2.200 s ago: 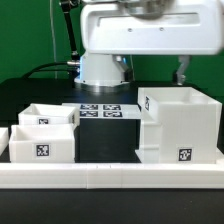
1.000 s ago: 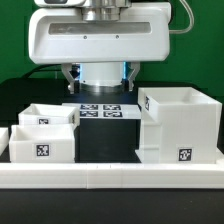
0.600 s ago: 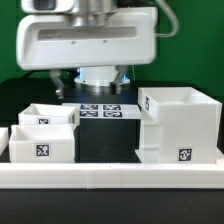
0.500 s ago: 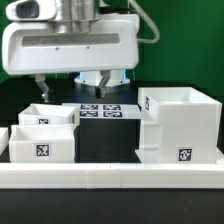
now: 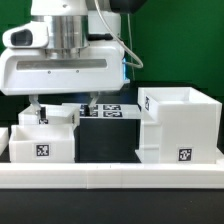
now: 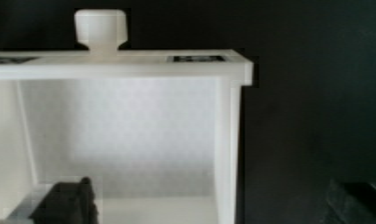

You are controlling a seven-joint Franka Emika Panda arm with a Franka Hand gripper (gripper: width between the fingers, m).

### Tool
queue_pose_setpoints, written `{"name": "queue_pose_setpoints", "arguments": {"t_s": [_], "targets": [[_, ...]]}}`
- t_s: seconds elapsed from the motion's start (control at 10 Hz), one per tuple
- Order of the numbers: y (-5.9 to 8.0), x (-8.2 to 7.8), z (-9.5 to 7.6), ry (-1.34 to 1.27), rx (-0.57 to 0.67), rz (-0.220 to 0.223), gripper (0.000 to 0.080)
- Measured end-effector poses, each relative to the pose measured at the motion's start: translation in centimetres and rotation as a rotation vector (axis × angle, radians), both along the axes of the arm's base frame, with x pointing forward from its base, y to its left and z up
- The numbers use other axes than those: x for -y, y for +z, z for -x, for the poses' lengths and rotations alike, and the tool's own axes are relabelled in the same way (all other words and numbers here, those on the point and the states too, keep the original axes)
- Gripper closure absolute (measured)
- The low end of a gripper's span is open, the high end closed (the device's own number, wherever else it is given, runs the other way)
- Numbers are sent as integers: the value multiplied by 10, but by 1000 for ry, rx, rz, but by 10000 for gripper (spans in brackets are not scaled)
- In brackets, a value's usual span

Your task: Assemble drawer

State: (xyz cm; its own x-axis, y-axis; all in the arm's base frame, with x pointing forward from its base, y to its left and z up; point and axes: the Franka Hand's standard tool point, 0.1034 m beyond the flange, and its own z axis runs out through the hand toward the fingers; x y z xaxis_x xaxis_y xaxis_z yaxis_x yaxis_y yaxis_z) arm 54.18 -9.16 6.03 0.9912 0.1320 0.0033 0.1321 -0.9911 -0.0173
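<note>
**Gripper** [image 5: 64, 108] of the Panda arm, low over the exterior view's left half. Its jaws are spread wide and hold nothing. One dark finger [image 6: 64, 200] hangs over the front tray. The other stands outside that tray, over the black table [image 5: 105, 140], so the tray's side wall lies between them. The wrist view shows a clear gap between that wall and each finger.

**Rear tray.** White, open-topped, with nothing inside it in the wrist view. A round white knob [image 6: 101, 30] projects from its end wall, and square tags sit on that wall's rim.

**Front tray** [image 5: 40, 148]. A second white tray just in front of the rear one, toward the exterior camera. It bears a black-and-white tag on its near face. Whether the two trays touch cannot be told.

**Drawer housing** [image 5: 180, 120]. A tall white box, upright at the exterior view's right, apart from both trays. It carries a tag low on its front face.

**Marker board** [image 5: 108, 110]. It lies flat on the table behind, between the rear tray and the housing.

**Border wall** [image 5: 110, 176]. Long, low and white, it runs across the foreground in front of the trays and the housing.
</note>
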Motion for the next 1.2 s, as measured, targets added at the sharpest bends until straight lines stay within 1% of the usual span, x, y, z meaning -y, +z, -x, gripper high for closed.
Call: {"name": "queue_pose_setpoints", "arguments": {"t_s": [0.1, 0.5, 0.8, 1.0, 1.2], "targets": [[-6, -2, 1, 6, 1, 3, 151], [-32, -2, 6, 16, -2, 18, 151], [-46, -2, 12, 18, -4, 26, 151], [-52, -3, 18, 19, -6, 28, 151], [-54, -3, 20, 19, -10, 28, 151]]}}
